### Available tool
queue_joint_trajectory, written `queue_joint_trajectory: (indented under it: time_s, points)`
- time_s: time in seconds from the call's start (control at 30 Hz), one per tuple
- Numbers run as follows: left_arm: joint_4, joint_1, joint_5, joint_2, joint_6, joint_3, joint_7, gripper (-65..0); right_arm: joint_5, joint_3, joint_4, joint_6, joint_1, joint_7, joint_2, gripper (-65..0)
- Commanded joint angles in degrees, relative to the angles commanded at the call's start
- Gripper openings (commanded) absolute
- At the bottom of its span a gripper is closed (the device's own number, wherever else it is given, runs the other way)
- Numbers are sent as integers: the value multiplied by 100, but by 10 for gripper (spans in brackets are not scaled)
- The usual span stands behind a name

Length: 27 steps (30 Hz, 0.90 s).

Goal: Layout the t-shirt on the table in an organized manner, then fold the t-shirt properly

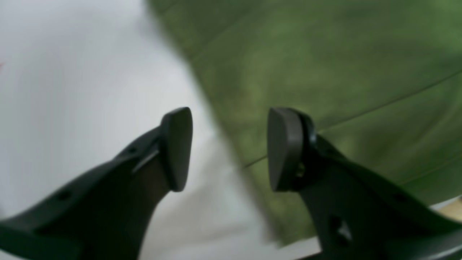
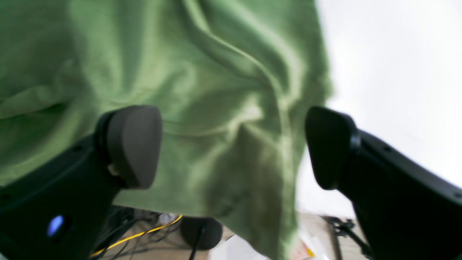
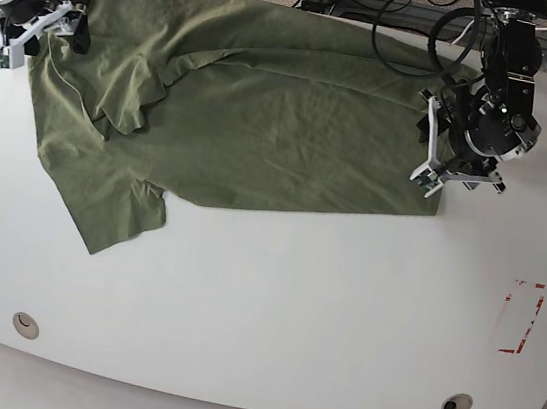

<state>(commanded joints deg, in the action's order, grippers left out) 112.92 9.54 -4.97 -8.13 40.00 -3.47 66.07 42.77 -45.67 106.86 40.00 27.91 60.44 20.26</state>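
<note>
Two arms over table (image 3: 269,315), no bin or box holding anything. T-shirt (image 3: 265,113) spread across upper half of base frame, far edge hanging over table's back rim, one sleeve reaching toward lower left. Left gripper (image 1: 230,150) at shirt's right-hand edge in base view: fingers (image 1: 177,148) spread, empty, cloth edge running between them below. Right gripper (image 2: 232,148) at upper left corner: pads (image 2: 133,144) wide apart, wrinkled cloth beneath gap, nothing pinched.
</note>
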Motion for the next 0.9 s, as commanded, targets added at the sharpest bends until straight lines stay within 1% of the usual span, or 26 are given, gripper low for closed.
queue_joint_trajectory:
  time_s: [0.03,0.07,0.13,0.17,0.2,0.23,0.3,0.37,0.5,0.6,0.63,0.7,0.8,0.9]
  points:
    - [0,53,0,0,0,53,-105,-481,0,79,-9,0,-35,0,-9,-325]
    - [-9,167,9,-9,0,132,-299,-512,-9,185,-26,0,-70,0,-9,-403]
    - [-44,316,53,-18,0,176,-607,-544,-18,343,-35,0,-70,-26,-9,-530]
    - [-62,343,132,-44,0,185,-721,-550,-26,413,-62,0,-79,-35,-9,-588]
    - [-70,343,185,-44,0,185,-782,-550,-53,457,-88,0,-79,-44,-9,-610]
    - [-167,360,369,-53,0,185,-923,-550,-149,571,-149,0,-105,-44,-9,-644]
    - [-273,360,571,-35,0,185,-1020,-550,-281,668,-202,0,-202,-62,-9,-645]
    - [-510,343,809,-35,0,176,-1099,-550,-615,782,-290,0,-281,-158,-9,-629]
    - [-1081,308,1073,-79,0,158,-1240,-551,-1187,1037,-615,0,-378,-554,-18,-617]
    - [-1363,158,1116,-105,0,-35,-1275,-551,-1521,1231,-993,0,-510,-844,18,-617]
    - [-1433,149,1116,-167,0,-167,-1275,-551,-1609,1310,-1090,0,-571,-897,35,-617]
    - [-1547,123,1108,-290,0,-387,-1275,-551,-1776,1442,-1301,0,-756,-932,53,-617]
    - [-1670,123,1099,-343,0,-501,-1275,-551,-2004,1512,-1556,0,-1020,-932,53,-617]
    - [-1688,123,1099,-492,0,-554,-1275,-551,-2303,1521,-1855,0,-1327,-932,53,-617]
